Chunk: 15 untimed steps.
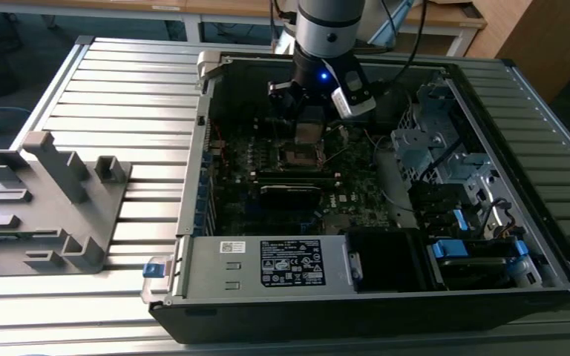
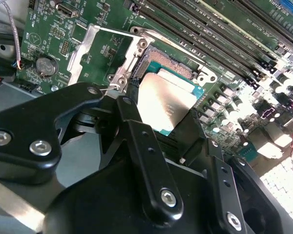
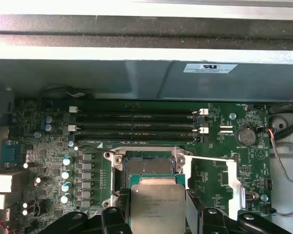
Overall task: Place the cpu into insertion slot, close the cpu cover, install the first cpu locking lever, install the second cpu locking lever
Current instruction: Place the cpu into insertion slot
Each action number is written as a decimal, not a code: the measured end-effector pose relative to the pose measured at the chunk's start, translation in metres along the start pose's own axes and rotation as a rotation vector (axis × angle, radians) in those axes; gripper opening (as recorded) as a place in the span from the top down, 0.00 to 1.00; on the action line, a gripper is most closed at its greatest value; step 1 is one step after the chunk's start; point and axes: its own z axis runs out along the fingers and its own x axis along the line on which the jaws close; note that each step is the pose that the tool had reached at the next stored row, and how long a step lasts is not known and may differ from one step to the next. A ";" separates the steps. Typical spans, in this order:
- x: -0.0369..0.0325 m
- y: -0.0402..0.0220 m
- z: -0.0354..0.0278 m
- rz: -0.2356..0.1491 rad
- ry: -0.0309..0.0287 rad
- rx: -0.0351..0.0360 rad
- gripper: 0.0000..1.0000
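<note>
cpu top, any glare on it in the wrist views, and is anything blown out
In the second wrist view the cpu top carries a pale glare and the capacitors flare white; in the first wrist view the cpu is evenly lit but the case wall is blown out; in the exterior view the motherboard sits in shadow.

Gripper (image 2: 162,119) jaws clamp cpu (image 2: 163,100) at opposite edges, over insertion slot (image 2: 178,69); cpu cover (image 2: 83,51) lies open beside slot.

Slatted metal table (image 1: 116,96), computer case (image 1: 364,319), grey fixture (image 1: 53,211)
</note>
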 end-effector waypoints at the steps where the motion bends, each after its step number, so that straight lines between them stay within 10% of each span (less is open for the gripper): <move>1: 0.0011 0.0000 0.0005 -0.001 -0.0010 0.0000 0.46; 15: 0.0050 -0.0005 0.0057 -0.010 -0.0088 -0.0003 0.46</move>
